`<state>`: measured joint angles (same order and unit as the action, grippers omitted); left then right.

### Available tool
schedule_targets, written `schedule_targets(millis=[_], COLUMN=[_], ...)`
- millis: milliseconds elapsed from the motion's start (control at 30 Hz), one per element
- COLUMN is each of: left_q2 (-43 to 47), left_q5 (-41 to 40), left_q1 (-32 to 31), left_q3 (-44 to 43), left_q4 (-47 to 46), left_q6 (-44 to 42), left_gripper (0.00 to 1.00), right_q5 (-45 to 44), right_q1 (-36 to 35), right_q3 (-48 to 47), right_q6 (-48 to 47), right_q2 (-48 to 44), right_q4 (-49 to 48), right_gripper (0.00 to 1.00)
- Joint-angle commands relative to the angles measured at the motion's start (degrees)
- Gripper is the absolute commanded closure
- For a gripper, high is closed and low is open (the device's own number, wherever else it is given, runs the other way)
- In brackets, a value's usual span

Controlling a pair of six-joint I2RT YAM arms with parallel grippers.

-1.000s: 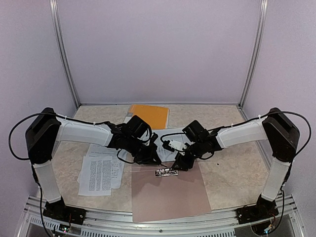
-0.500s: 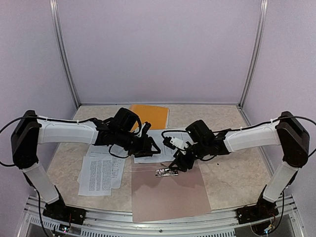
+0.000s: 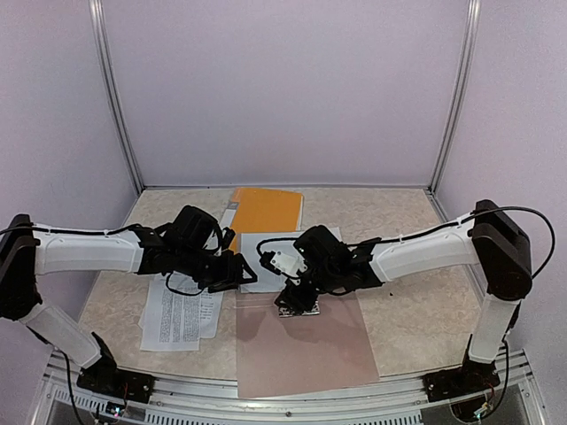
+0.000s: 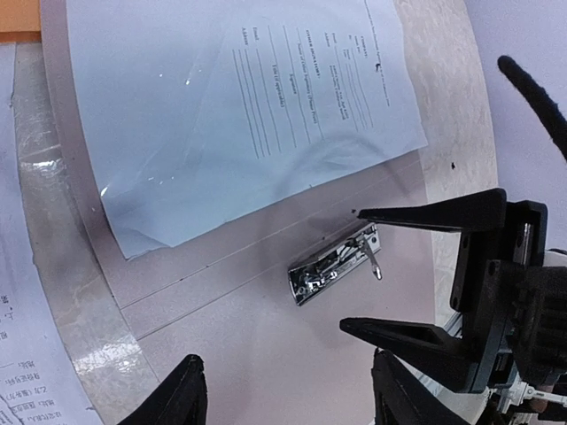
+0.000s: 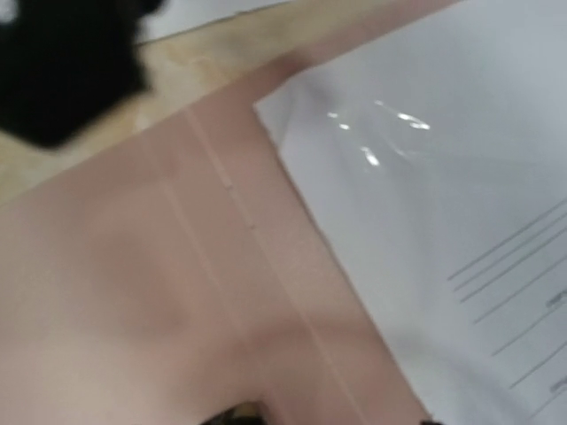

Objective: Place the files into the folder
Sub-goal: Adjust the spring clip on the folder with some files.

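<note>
- A stack of files (image 3: 182, 310) is lying on the table (image 3: 416, 310) at the left, outside the folder (image 3: 306, 350).
- The left tool (image 4: 285, 359) is hovering released, jaws apart, gripping nothing.
- One glossy sheet (image 4: 239, 97), possibly sleeved, is overlapping the folder's far edge.
- The right tool (image 4: 352, 270) is standing spread and empty, just beside the folder's metal clip (image 4: 330, 267).

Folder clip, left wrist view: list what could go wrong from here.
1. The printed sheet lies short of the metal clip, not under it; as it lies, the clip may not catch it.
2. The right gripper, open, sits close to the clip and could nudge the folder askew.
3. The left gripper, also open, is close by; the arms might collide.
</note>
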<state>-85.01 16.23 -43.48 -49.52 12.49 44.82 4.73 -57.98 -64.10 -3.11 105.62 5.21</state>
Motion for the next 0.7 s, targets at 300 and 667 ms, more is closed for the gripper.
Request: schedule_targets(millis=[300, 667], left_q2=[2.1, 1.2], left_q5=[-1.6, -1.2], left_q1=[1.6, 1.6], left_q3=[3.2, 3.4], left_q4=[0.0, -0.4], left_q6=[1.1, 1.0], left_gripper=[0.39, 0.39], right_q5=[-9.8, -13.8], right_q1=[-0.7, -0.6], right_q3=[-5.3, -2.5], right_q6=[2.4, 6.6], right_q2=[1.3, -5.2], right_q4=[8.4, 11.5], right_gripper=[0.61, 0.64])
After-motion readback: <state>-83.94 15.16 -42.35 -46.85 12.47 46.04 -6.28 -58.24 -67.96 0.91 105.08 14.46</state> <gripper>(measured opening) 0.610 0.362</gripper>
